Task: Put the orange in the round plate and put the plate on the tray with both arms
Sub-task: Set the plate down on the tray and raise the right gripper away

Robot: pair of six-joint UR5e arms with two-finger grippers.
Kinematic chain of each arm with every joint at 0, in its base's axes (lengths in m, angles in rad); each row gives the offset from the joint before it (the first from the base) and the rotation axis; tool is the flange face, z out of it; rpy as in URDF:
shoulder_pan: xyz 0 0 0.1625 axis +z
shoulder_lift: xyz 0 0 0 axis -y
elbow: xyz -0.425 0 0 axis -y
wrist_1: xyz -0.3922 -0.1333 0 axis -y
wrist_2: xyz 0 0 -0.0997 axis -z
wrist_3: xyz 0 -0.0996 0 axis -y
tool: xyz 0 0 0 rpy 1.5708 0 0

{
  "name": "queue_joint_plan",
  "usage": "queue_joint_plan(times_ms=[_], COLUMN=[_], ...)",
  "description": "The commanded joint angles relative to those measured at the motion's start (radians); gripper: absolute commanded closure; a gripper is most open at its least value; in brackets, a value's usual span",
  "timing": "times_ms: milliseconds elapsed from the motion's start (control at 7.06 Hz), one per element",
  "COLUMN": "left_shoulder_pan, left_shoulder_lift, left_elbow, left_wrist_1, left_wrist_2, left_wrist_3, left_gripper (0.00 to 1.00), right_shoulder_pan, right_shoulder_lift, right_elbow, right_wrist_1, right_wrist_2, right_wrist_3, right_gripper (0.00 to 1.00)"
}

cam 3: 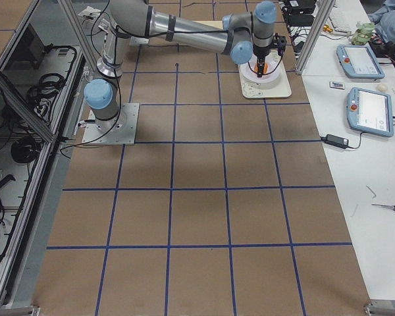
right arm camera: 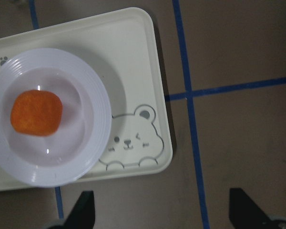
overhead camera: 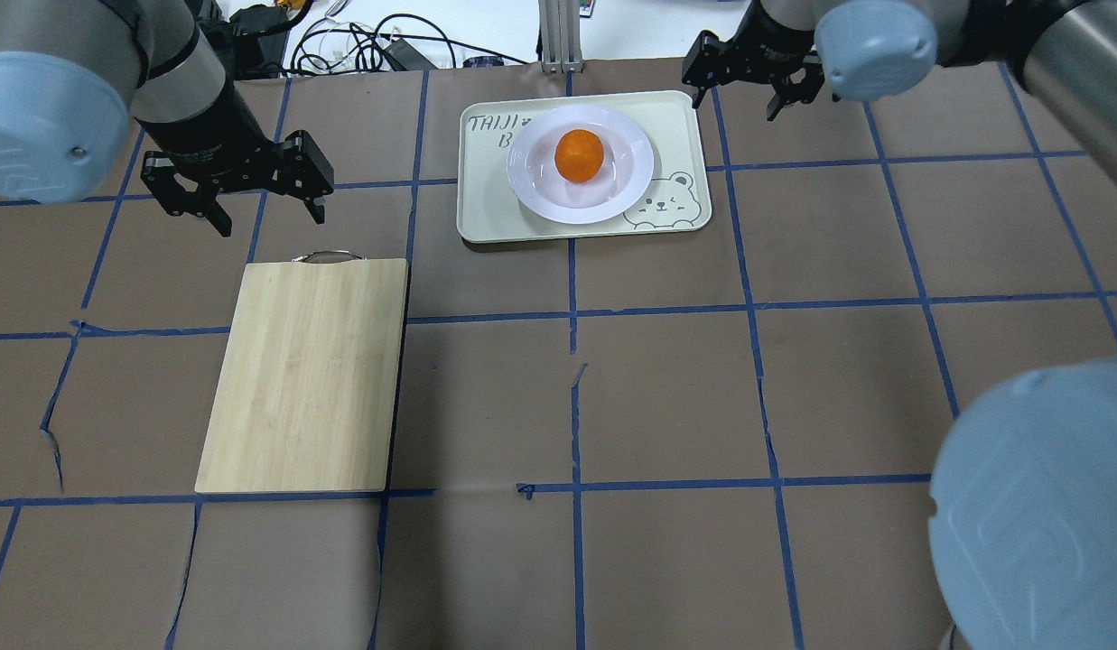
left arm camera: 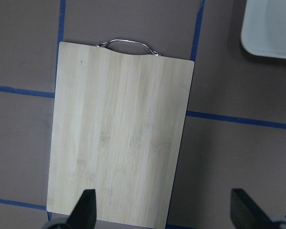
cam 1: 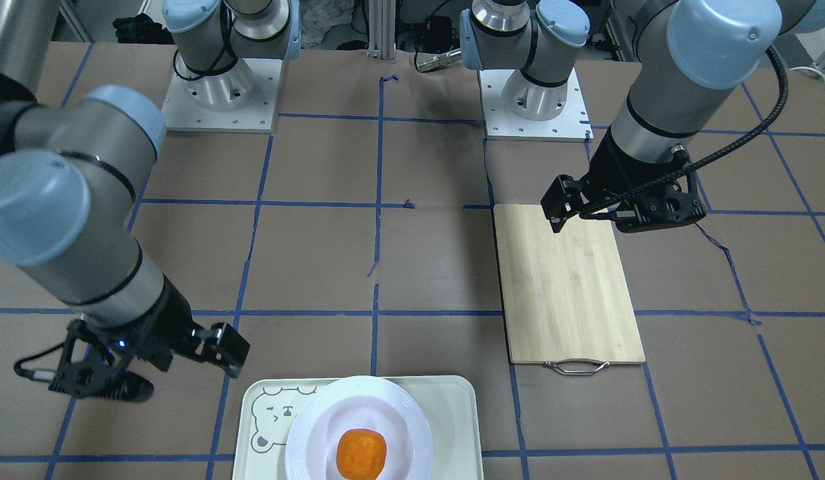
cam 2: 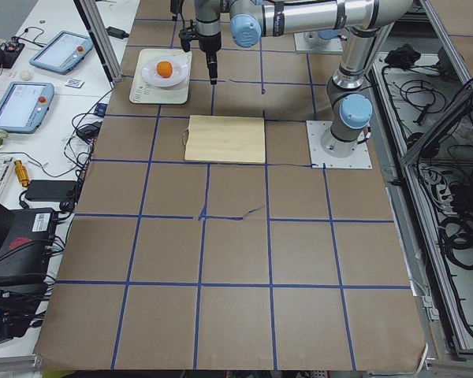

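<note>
The orange (overhead camera: pixel 579 154) (cam 1: pixel 361 453) lies in the well of the white round plate (overhead camera: pixel 533 185) (cam 1: pixel 305 433). The plate rests on the cream tray (overhead camera: pixel 486 208) (cam 1: pixel 452 413), whose bear face is in one corner. In the right wrist view the orange (right arm camera: pixel 36 113), plate (right arm camera: pixel 97 95) and tray (right arm camera: pixel 138 62) sit just ahead of my right gripper (right arm camera: pixel 163 214). That right gripper (overhead camera: pixel 737 106) hovers open and empty beside the tray's right edge. My left gripper (overhead camera: pixel 272 223) (left arm camera: pixel 164 214) hangs open and empty above the table by the cutting board.
A bamboo cutting board (overhead camera: pixel 305 375) (left arm camera: pixel 119 138) with a metal handle (overhead camera: pixel 323 257) lies left of the tray, with nothing on it. Brown paper with blue tape lines covers the table. Cables and tablets lie past the far edge.
</note>
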Motion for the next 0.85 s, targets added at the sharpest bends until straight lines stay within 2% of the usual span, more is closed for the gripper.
queue_joint_plan(times_ms=[0, 142, 709], left_shoulder_pan=[-0.006, -0.007, -0.015], left_shoulder_lift=[0.026, 0.037, 0.078], left_elbow=[0.020, 0.016, 0.016], left_wrist_1=[0.009, 0.009, 0.009], left_wrist_2=[0.000, 0.004, 0.003], left_wrist_3=[-0.002, -0.003, 0.041], left_gripper=[0.00, 0.00, 0.00], right_shoulder_pan=[0.005, 0.005, 0.005], right_shoulder_lift=[-0.188, -0.242, -0.249], right_elbow=[-0.008, -0.002, 0.034], right_wrist_1=[0.266, 0.274, 0.259], right_wrist_2=[-0.071, -0.133, -0.120], right_wrist_3=[-0.076, -0.137, -0.144], right_gripper=[0.00, 0.00, 0.00])
